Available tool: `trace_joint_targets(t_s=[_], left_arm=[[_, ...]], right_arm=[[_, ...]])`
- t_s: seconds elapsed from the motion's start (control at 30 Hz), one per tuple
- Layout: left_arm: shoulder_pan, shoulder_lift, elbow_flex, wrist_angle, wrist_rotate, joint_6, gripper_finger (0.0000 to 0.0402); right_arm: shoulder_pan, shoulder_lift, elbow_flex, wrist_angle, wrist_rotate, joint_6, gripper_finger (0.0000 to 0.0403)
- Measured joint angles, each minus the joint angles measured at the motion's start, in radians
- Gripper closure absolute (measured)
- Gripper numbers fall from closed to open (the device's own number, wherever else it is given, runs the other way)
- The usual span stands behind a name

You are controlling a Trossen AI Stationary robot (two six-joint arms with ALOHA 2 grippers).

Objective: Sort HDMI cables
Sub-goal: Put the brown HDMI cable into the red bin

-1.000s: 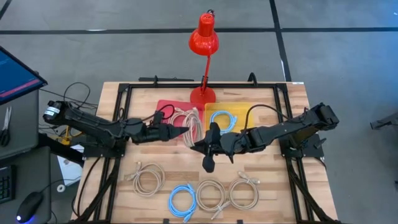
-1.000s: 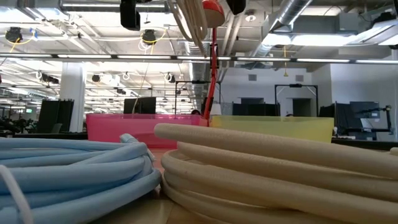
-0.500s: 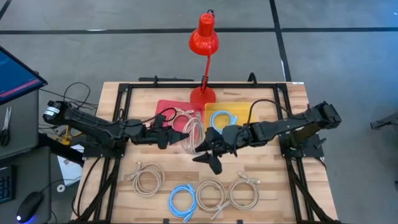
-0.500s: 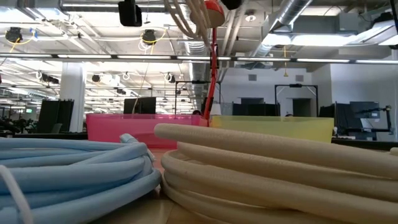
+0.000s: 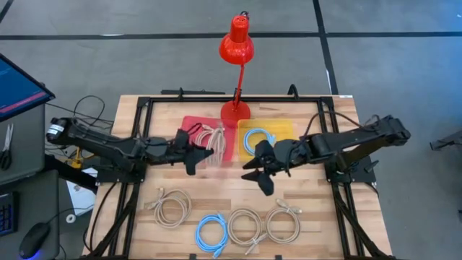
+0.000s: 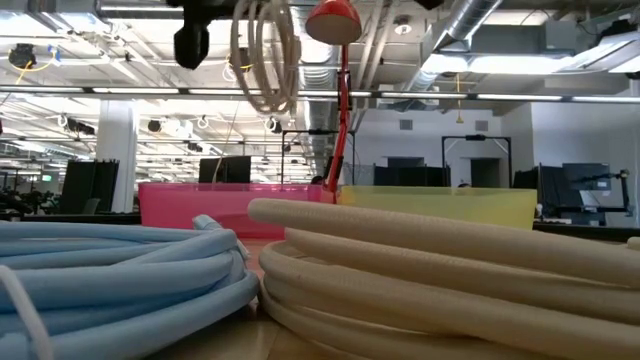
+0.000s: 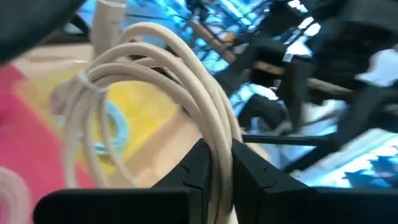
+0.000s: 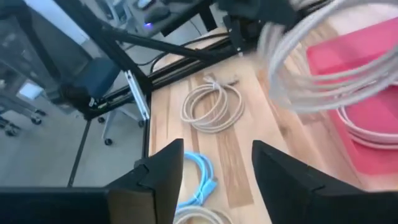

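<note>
My left gripper (image 5: 196, 152) is shut on a beige HDMI cable coil (image 5: 216, 150), which hangs in the air over the near edge of the pink tray (image 5: 189, 124). The low view shows this coil (image 6: 262, 60) high above the table. My right gripper (image 5: 258, 175) stands open and empty to its right, in front of the yellow tray (image 5: 283, 130), where a light blue coil (image 5: 258, 139) lies flat. Another beige coil (image 8: 367, 134) lies in the pink tray. Three beige coils (image 5: 170, 206), (image 5: 244, 225), (image 5: 283, 222) and a blue one (image 5: 213, 231) lie flat near the front edge. My left gripper pinches several strands of the coil's ring (image 7: 219, 146) between its two fingers (image 7: 198, 167). The fingers come about level from the table's left and lie across the strands. The coil stands on edge in the hold, lifted clear of table and tray, with a white tie (image 7: 93, 84) on its far side.
A red desk lamp (image 5: 236, 43) stands at the table's far edge, its base between the two trays. A black frame (image 5: 144, 144) runs around the work area. In the low view the near coils (image 6: 420, 270) fill the foreground.
My right gripper has opened, let go of the beige coil, and drawn back up and toward the table's right. My left gripper has kept its hold and rolled, and the coil has swung with it toward the pink tray.
</note>
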Motion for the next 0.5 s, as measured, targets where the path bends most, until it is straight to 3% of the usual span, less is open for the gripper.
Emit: trace_joint_targets(t_s=[0.5], left_arm=[[0.128, -0.152, 0.001, -0.356, -0.051, 0.129, 0.0365]], right_arm=[[0.0, -0.07, 0.0, -0.312, 0.009, 0.106, 0.0295]])
